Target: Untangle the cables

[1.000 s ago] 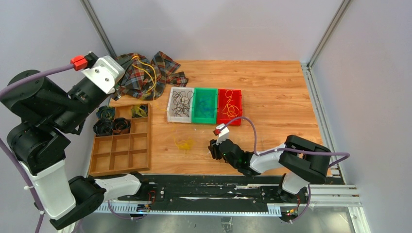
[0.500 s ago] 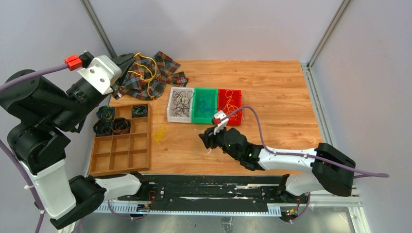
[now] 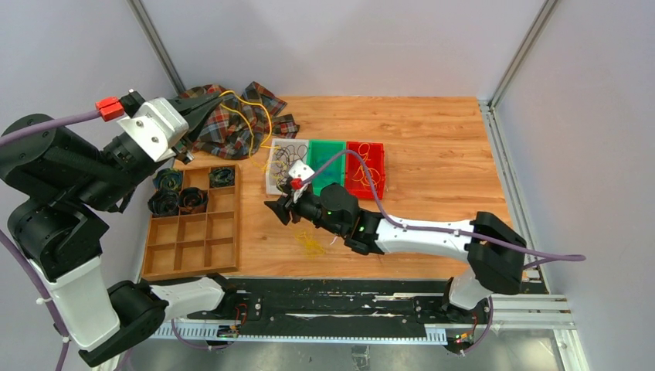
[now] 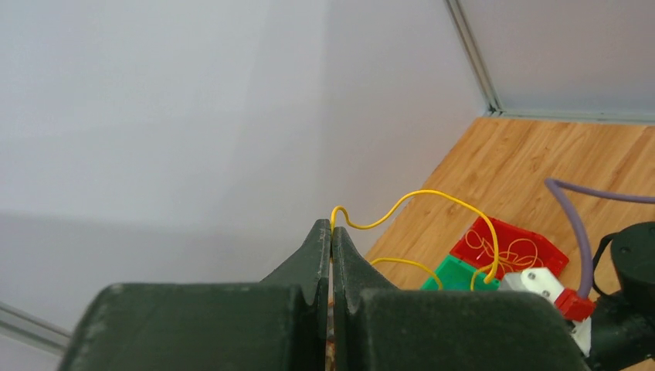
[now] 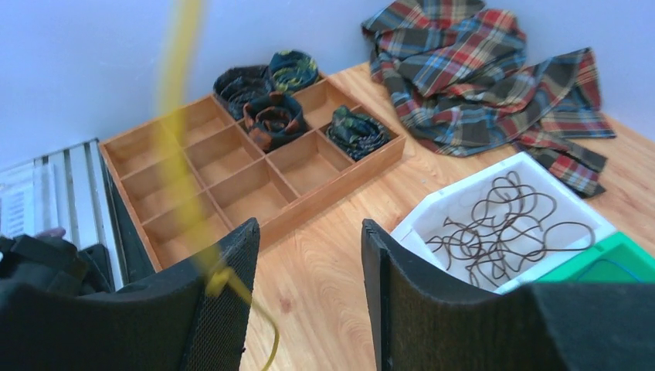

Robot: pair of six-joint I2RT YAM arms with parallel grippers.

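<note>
My left gripper (image 3: 218, 98) is raised over the plaid cloth and shut on a thin yellow cable (image 3: 259, 116). In the left wrist view the cable (image 4: 432, 197) leaves the shut tips of the gripper (image 4: 332, 226) and arcs down towards the bins. My right gripper (image 3: 274, 210) is open, high over the table between the wooden tray and the white bin. In the right wrist view a blurred yellow strand (image 5: 179, 131) hangs across its left finger (image 5: 224, 301); nothing sits between the jaws of the gripper (image 5: 309, 267). A small yellow bunch (image 3: 311, 245) lies on the table under the right arm.
A white bin (image 3: 273, 179) holds black cables (image 5: 502, 220). Beside it stand a green bin (image 3: 325, 168) and a red bin (image 3: 365, 154) with yellow cables. A wooden tray (image 3: 193, 251) holds dark coiled bundles (image 3: 179, 199). A plaid cloth (image 3: 224, 131) lies at the back left.
My right arm has reached forward and left, from the front right to beside the tray. My left gripper has kept the yellow cable raised; the yellow strands on the table have shifted.
</note>
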